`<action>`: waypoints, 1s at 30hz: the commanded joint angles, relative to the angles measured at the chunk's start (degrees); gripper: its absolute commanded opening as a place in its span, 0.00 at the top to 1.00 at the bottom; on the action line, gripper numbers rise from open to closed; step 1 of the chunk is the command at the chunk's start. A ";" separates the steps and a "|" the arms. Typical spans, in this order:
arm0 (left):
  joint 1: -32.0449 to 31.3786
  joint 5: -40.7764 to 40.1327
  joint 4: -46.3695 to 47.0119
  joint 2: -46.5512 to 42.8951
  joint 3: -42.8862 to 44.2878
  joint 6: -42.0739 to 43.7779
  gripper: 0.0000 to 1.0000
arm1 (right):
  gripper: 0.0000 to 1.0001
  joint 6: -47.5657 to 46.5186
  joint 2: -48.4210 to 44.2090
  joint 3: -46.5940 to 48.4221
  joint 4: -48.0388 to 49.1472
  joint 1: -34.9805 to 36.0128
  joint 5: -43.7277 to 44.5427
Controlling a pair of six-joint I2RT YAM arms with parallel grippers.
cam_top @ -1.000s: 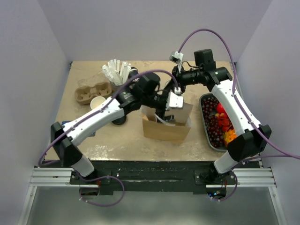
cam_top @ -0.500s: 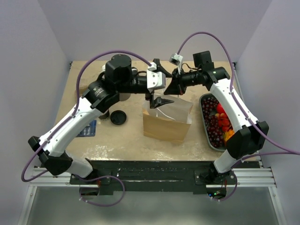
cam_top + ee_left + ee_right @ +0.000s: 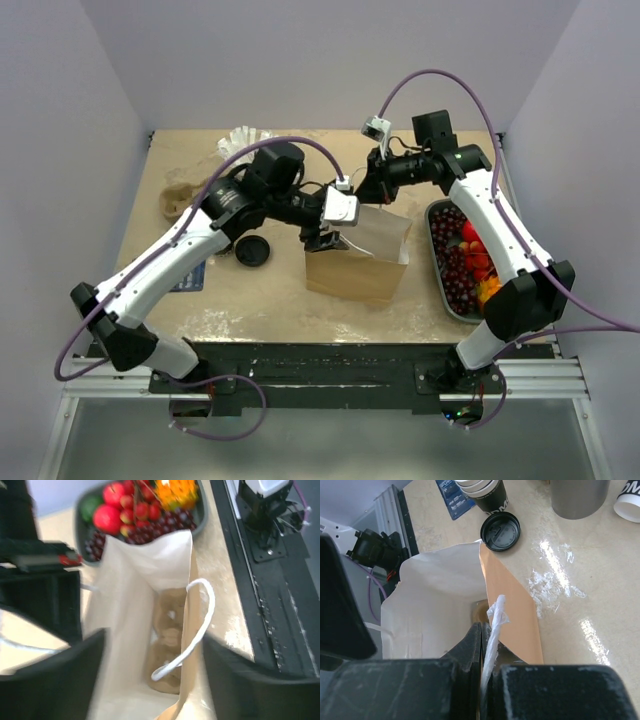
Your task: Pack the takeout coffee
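I see no lidded dark coffee cup in any view; it is hidden or out of view. A brown paper bag (image 3: 355,270) stands open in the middle of the table. My right gripper (image 3: 368,190) is shut on the bag's white handle (image 3: 496,617) at the far rim and holds the mouth open (image 3: 487,642). My left gripper (image 3: 325,238) hovers open and empty over the bag's mouth (image 3: 155,680). Inside the bag (image 3: 130,595) a brown cardboard cup carrier (image 3: 167,640) lies at the bottom. The other white handle (image 3: 200,625) hangs into the opening.
A grey tray of fruit (image 3: 438,265) lies right of the bag. A loose black lid (image 3: 500,531), a stack of lidless dark cups (image 3: 482,492), a metal cylinder (image 3: 577,497), a white cup (image 3: 629,500) and a blue card (image 3: 452,497) lie left of the bag. Another carrier (image 3: 175,200) sits far left.
My left gripper rose from the bag's mouth, swung up toward the back, and has come down over the bag's mouth again. My right gripper has kept its hold on the handle.
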 commanded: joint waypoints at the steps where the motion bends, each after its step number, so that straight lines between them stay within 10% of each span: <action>1: 0.10 4.48 -3.20 2.74 2.85 1.72 0.55 | 1.00 1.93 -2.40 0.60 1.21 0.15 1.73; 3: 0.10 5.37 -4.60 4.06 8.02 0.84 0.98 | 1.00 2.29 -2.23 3.04 1.12 0.15 1.99; 4: 0.19 6.25 -6.88 5.20 10.83 0.93 1.00 | 1.00 2.46 -1.88 4.89 0.77 0.15 1.91; 12: 0.28 -1.81 -0.04 3.89 22.73 -4.28 1.00 | 1.00 0.10 1.70 17.08 -1.05 -0.28 14.65; 17: 0.63 -6.57 13.73 0.65 22.82 -6.70 1.00 | 1.00 9.65 3.58 29.25 4.35 -2.13 6.65; 30: 0.54 -2.71 12.88 -4.09 13.42 -8.74 1.00 | 1.00 14.77 0.85 24.78 8.86 -2.13 5.34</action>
